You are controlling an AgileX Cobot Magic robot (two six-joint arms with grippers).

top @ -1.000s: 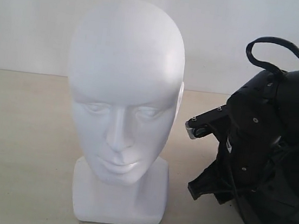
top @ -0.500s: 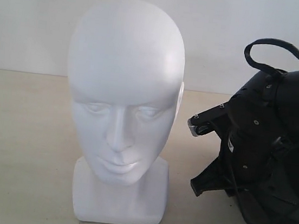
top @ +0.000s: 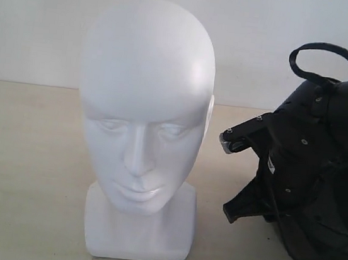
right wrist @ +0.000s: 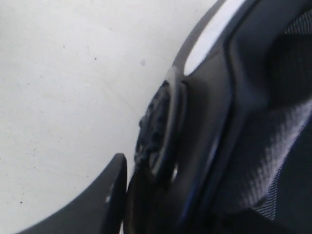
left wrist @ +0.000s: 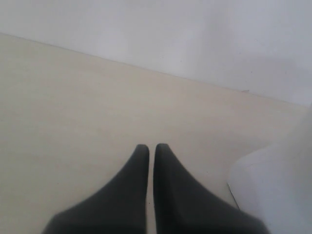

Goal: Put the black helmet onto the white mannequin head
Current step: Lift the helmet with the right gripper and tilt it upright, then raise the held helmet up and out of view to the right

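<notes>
Two grippers: left gripper (left wrist: 147,147) fingers pressed together; right gripper (right wrist: 123,170) pinches black helmet (top: 320,180) rim, right of white mannequin head (top: 144,101).

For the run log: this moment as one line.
right claw: shut on black helmet | left claw: shut, empty | white mannequin head: upright, bare

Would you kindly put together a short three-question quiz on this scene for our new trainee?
1. True or false: the black helmet already sits on the white mannequin head.
2. Choose one. The left gripper, its fingers nearly together, holds: A) a chin strap; B) nothing; C) the visor.
3. Fill in: in the exterior view, the black helmet is to the ___ of the white mannequin head.

Key: 1 false; 2 B; 3 right.
</notes>
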